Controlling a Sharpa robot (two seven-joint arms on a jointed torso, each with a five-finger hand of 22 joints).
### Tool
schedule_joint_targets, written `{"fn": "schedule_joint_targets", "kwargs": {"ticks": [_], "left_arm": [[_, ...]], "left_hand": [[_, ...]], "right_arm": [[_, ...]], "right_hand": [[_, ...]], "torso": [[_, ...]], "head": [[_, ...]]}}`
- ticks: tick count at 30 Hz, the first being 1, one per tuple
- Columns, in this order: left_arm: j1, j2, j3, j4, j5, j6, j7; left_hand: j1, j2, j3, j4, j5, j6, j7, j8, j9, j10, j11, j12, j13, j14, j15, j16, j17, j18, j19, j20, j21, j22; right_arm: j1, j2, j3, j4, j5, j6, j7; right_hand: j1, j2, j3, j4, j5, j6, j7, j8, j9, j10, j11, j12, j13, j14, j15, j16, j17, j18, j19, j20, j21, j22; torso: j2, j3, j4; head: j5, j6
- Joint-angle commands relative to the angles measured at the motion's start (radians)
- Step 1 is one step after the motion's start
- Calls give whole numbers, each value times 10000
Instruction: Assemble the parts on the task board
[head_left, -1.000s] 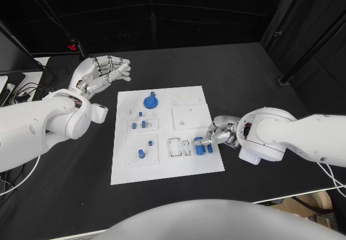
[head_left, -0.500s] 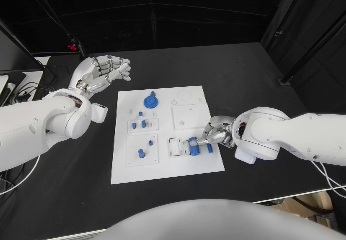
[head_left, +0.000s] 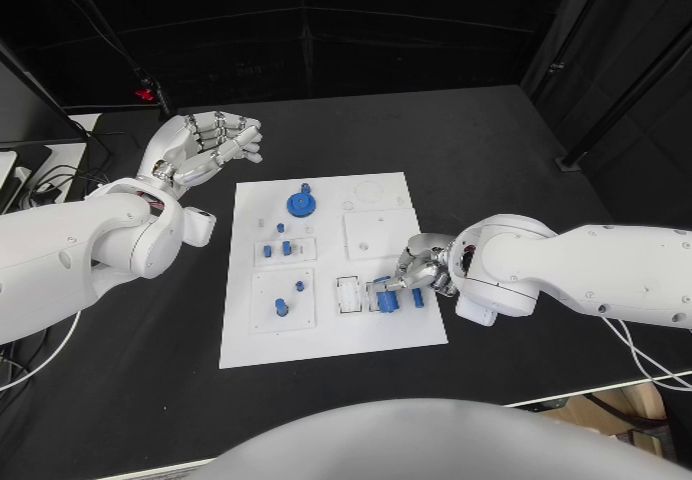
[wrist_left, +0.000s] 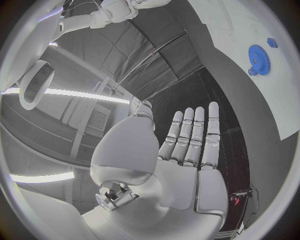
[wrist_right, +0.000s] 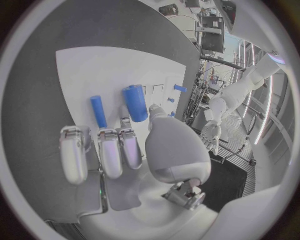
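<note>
Head view: white board (head_left: 329, 345) mid-table; right hand (head_left: 420, 268) at its right edge, fingers on a blue cylinder (head_left: 387, 292) by the clear holders there, likely to seat it.

Left wrist view: left hand (wrist_left: 181, 160) flat, fingers apart, holding nothing, parked off the board.

Right wrist view: thick cylinder pinched at fingertips; thinner blue rod (wrist_right: 98, 111) lies beside.

White arms (head_left: 577, 265), silver robot hand (head_left: 209, 140)

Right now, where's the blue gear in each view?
Head view: blue gear on the board's far end, left of middle.
Left wrist view: gear on the white board, beyond the left hand.
Right wrist view: cannot make it out.
Shared landmark: the white board.
</note>
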Motion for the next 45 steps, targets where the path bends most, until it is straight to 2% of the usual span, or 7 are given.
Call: {"fn": "schedule_joint_targets", "kwargs": {"ticks": [1,10,15,19,24,33,45], "left_arm": [[14,-22,6,19,28,88,117],[14,-26,6,22,28,104,115],[14,-34,7,21,28,103,113],[14,-36,7,18,28,107,113],[14,-38,7,16,28,107,110],[14,-59,7,18,28,115,108],[13,-90,7,12,28,121,93]], "left_hand": [[31,87,-67,20,37,-87,601,36,-9,-46,-12,35,-8,-90,4,34,-8,70,14,29,0,-16],[31,88,-67,20,37,-88,601,37,-9,-47,-12,36,-8,-90,4,35,-9,70,13,29,0,-16],[31,88,-67,20,37,-88,601,37,-9,-47,-12,36,-8,-90,4,35,-9,70,13,29,0,-16],[31,88,-67,20,37,-88,601,37,-9,-47,-12,36,-8,-90,4,35,-9,70,13,29,0,-16],[31,88,-67,20,37,-88,601,37,-9,-47,-12,36,-8,-90,4,35,-9,70,13,29,0,-16],[33,97,-75,21,38,-98,601,56,-7,-53,-11,47,-8,-96,5,43,-19,69,12,30,0,-19],[33,97,-75,21,38,-98,601,56,-7,-53,-11,47,-8,-96,5,43,-19,69,12,30,0,-19]], "right_arm": [[-13,58,1,-77,118,278,-385],[-114,211,0,-217,122,473,-473],[-144,237,0,-229,113,397,-446],[-153,249,0,-219,99,244,-352],[-158,235,0,-193,92,-137,-80],[-166,26,0,-29,488,-950,621],[-166,-413,1,318,1147,-1318,1155]], "right_hand": [[205,9,5,-36,30,35,43,-122,-32,1022,-16,25,2631,1039,19,24,2632,-72,1060,1,33,2633],[844,86,37,-282,-31,-25,116,-441,-138,1022,53,25,2631,1039,87,24,2632,-72,1060,61,33,2633],[1681,268,407,-769,-563,-18,143,-657,-218,1022,77,25,2631,1039,121,24,2632,-72,1060,98,33,2633],[2125,402,720,-1041,-581,17,151,-830,-301,1022,83,25,2631,1039,144,24,2632,-72,1060,116,33,2633],[2437,633,1208,-1209,-475,396,-3,-1135,-446,1022,-43,25,2631,1039,104,24,2632,-72,1060,97,33,2633],[2481,410,1778,-1307,-369,1446,-224,-1946,-730,1022,-247,25,2631,1039,-69,24,2632,-72,1060,-63,33,2633],[2397,198,1926,-1337,-378,1820,-198,-2327,-823,1022,-236,25,2631,1039,-76,24,2632,-72,1060,-83,33,2633]], "torso": [[-2,-3,-2],[-1,0,0],[-3,0,-2],[-4,1,-4],[-2,-3,-4],[-6,3,-4],[-5,-6,-3]], "head": [[16,0],[14,0],[15,0],[16,0],[18,0],[69,0],[108,0]]}}
